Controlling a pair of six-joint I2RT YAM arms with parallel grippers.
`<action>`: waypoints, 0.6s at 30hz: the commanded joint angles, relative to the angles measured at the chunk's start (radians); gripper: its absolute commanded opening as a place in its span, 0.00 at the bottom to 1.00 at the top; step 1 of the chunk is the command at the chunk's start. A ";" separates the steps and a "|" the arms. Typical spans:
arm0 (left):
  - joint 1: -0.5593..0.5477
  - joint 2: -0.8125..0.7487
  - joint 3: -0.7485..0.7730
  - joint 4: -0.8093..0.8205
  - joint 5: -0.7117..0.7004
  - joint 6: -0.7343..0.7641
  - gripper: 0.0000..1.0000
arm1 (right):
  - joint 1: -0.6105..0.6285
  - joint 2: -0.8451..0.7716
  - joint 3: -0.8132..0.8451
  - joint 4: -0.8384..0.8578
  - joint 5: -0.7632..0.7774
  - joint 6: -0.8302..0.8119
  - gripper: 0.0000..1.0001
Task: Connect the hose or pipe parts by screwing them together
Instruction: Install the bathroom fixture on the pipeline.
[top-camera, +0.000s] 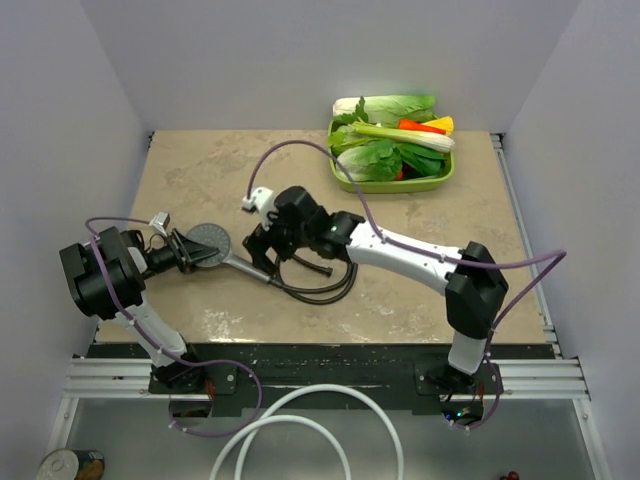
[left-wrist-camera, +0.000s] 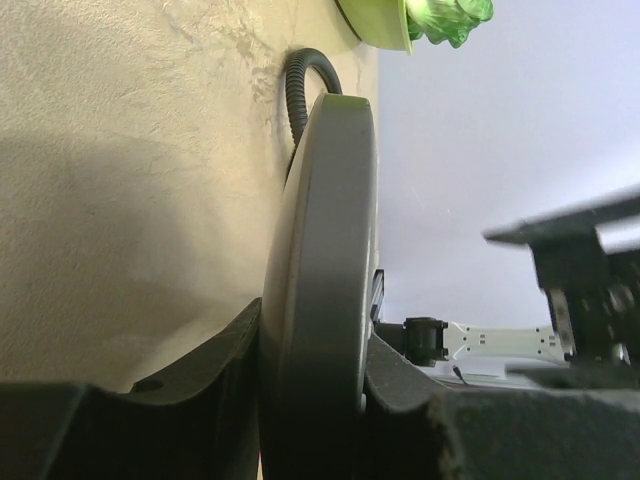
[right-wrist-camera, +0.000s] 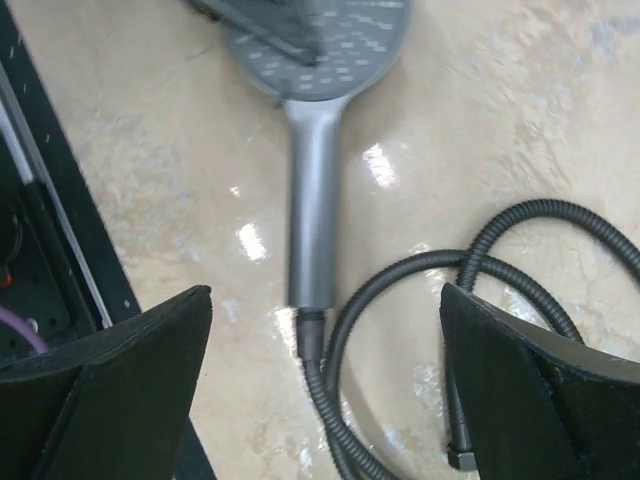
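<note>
Bench (top-camera: 200, 170): a green tray (top-camera: 392, 188) is noted at the far right corner, filled with leafy greens (top-camera: 385, 150) and red and yellow pieces. The shower head (top-camera: 210, 242) is found toward the left edge, its disc pinched edgewise by the left gripper (top-camera: 185, 250). The black hose (right-wrist-camera: 540, 206) is looped beside the handle, one end met at the handle's end. The right gripper (right-wrist-camera: 325, 320) is held above that joint, fingers spread wide, nothing gripped.

Even light is falling from overhead onto the table (top-camera: 430, 210), leaving only faint shadows. In the right wrist view, white glare patches are gleaming on the tabletop beside the shower head (right-wrist-camera: 315, 200), whose far end is blurring, while the near fingers (right-wrist-camera: 110, 400) are showing dark and unfocused. In the left wrist view, a broad soft shadow is lying across the tabletop.
</note>
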 joint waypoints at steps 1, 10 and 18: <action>-0.003 -0.038 0.001 0.003 0.057 0.011 0.00 | 0.129 -0.030 -0.010 -0.130 0.318 -0.215 0.97; -0.004 -0.040 0.002 0.003 0.058 0.013 0.00 | 0.236 0.083 -0.006 -0.157 0.545 -0.275 0.81; -0.003 -0.042 0.004 0.001 0.063 0.011 0.00 | 0.236 0.163 0.025 -0.151 0.496 -0.269 0.70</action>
